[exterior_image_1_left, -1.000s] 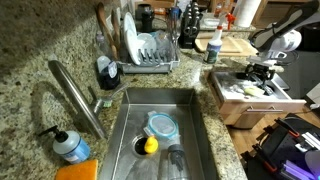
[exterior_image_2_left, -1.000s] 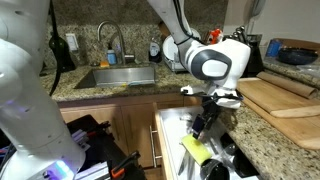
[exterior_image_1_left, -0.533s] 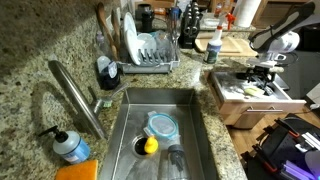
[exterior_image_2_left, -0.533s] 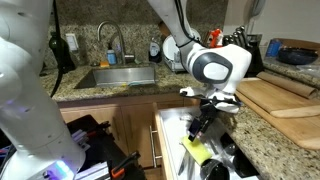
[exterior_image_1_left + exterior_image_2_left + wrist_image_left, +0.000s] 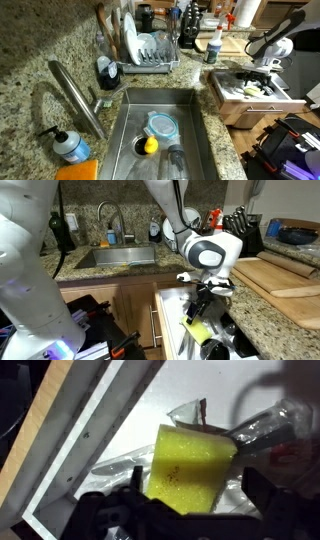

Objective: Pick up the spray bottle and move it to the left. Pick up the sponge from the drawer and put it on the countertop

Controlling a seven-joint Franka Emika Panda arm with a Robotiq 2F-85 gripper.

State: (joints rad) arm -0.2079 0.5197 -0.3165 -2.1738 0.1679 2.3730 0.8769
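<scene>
Plainly the yellow sponge (image 5: 188, 465) lay in the open drawer (image 5: 168, 305), resting partly on crumpled clear plastic wrapping (image 5: 265, 425) that spread out beside and beneath it. In the wrist view it sat near the drawer's white side wall, apart from it. The gripper (image 5: 190, 515) hung just above the sponge with its fingers (image 5: 105, 510) spread wide, one to each side of it and touching nothing, so nothing was held. In an exterior view the gripper (image 5: 200, 305) pointed down into the drawer from a wrist bent over the counter edge, the arm reaching in from above and behind.

The main risk, as I judged it, was the plastic: if the fingers closed low they could pinch a fold of wrapping with the sponge and drag it out onto the countertop (image 5: 270, 320). A soft sponge could also squash and slip if caught only by a corner. Coming down off-centre could put a finger against the drawer wall.

The spray bottle (image 5: 213, 42) stood upright on the counter, well apart from the drawer; whether it had reached its intended place I could not tell.
</scene>
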